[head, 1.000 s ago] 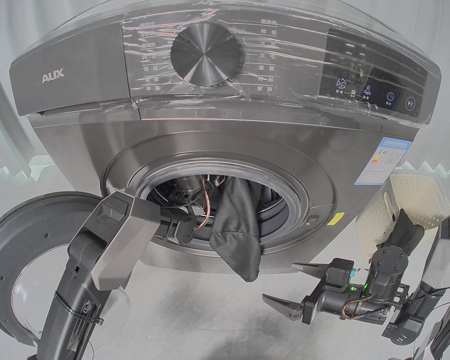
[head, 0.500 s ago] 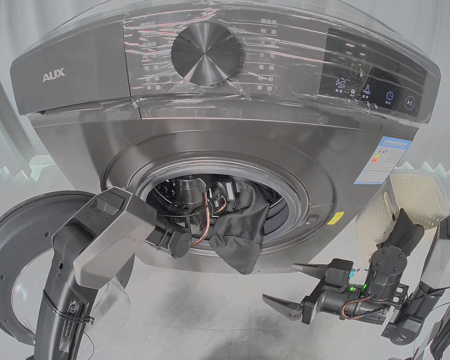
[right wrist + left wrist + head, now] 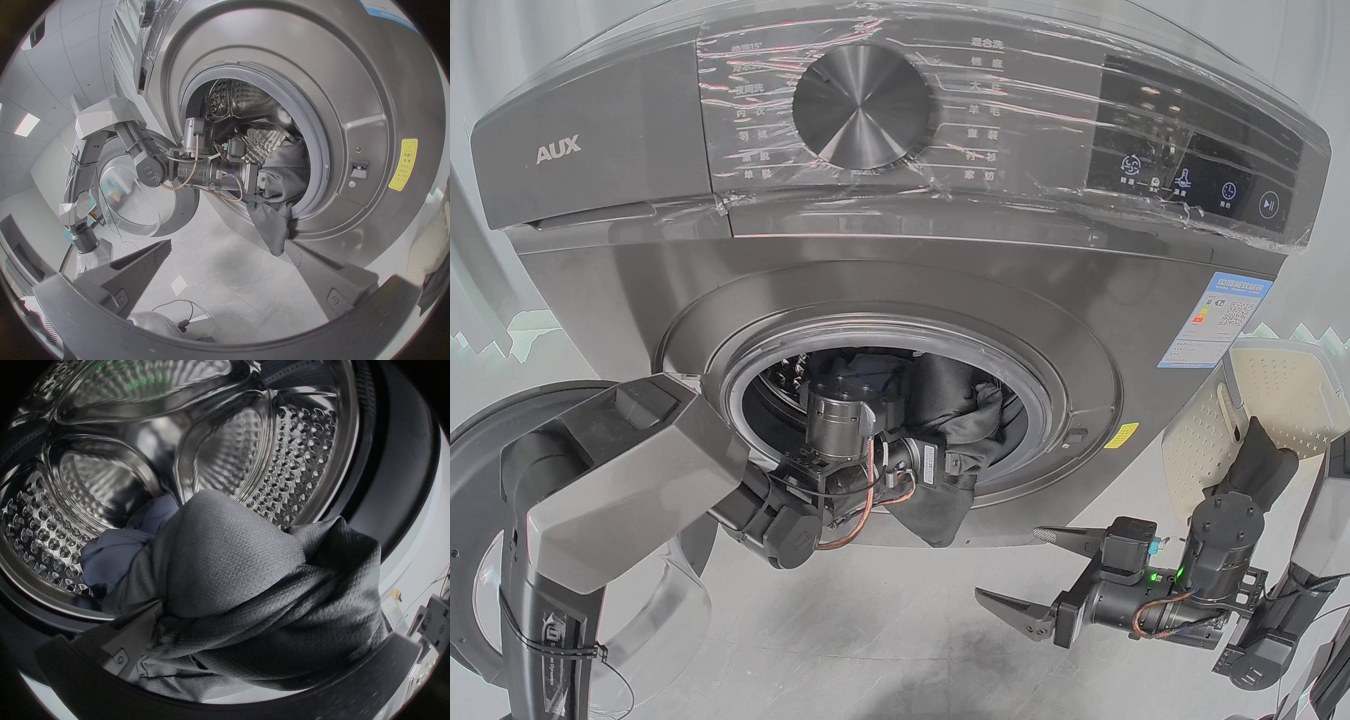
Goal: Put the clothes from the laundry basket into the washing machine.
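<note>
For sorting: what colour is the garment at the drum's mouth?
The garment is dark grey; best in left wrist view.

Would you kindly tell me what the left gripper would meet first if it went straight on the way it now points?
Most likely the dark grey garment, bunched directly ahead of the left gripper. A blue cloth and the drum wall lie beyond it, though depth is unclear.
</note>
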